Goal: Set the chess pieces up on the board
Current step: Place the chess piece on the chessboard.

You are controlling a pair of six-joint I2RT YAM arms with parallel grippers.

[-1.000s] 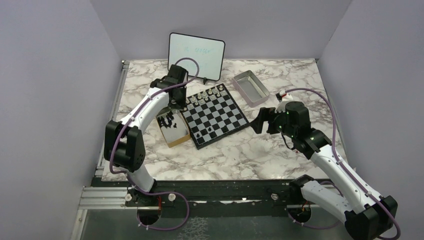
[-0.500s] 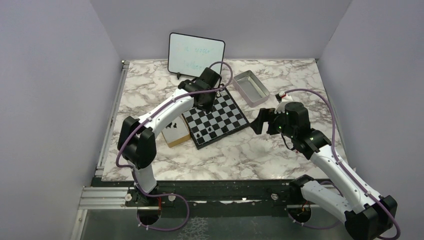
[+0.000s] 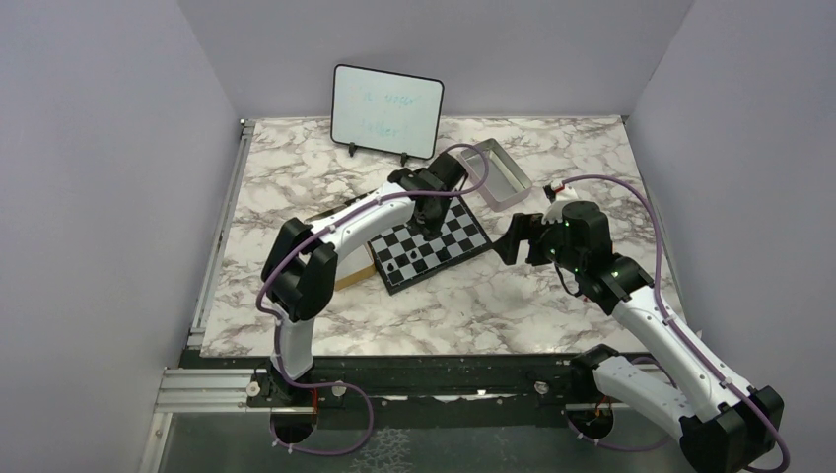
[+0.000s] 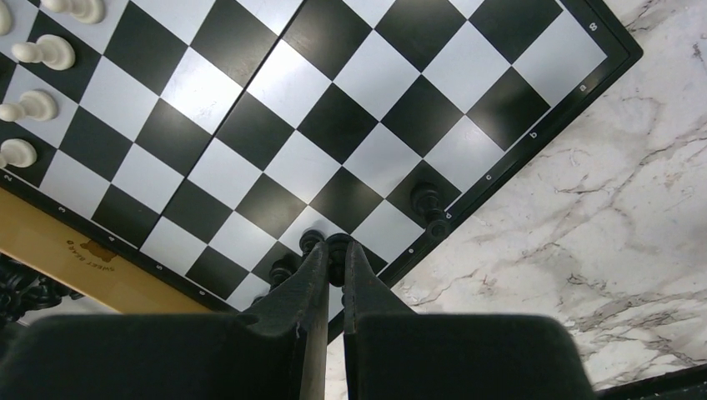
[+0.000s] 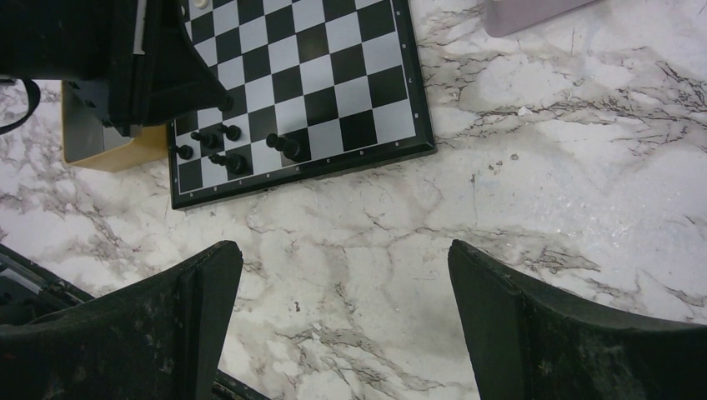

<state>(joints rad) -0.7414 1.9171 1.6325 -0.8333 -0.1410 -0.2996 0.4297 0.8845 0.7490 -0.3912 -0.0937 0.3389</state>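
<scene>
Lilac walls close in a white-and-grey marbled worktop (image 3: 286, 168). Near its middle lies the small square chessboard with black and white checks and a black rim (image 3: 461, 236), turned corner-wise.

The left gripper (image 4: 334, 248) hangs over the board. Its fingers (image 4: 304, 287) are drawn together to a slit on a tiny black chess figure (image 4: 338, 242), of which only the rounded head shows past the tips. Four more black figures (image 5: 218, 150) stand bunched at the board's 7 o'clock corner. In the left wrist view the fingers cover some of them. A taller black piece (image 5: 283, 146) stands apart at their 3 o'clock, on the rim row.

Pale silvery-white figures (image 4: 48, 52) line the opposite side. The left arm hides them from above, and the wrist frame cuts them at 10 o'clock.

A tan wooden box (image 3: 352, 274) touches the board at 9 o'clock, mostly under the arm. Its printed mark is too small to read, and a dark heap inside it is clipped by the frame edge.

A grey metal tray (image 3: 505, 179) sits at the board's 1 o'clock. A white dry-erase board (image 3: 387, 110) stands at 12 o'clock, its faint writing illegible.

The right gripper (image 5: 346, 250), spread wide and empty, hovers over bare marble at the board's 3 o'clock.
</scene>
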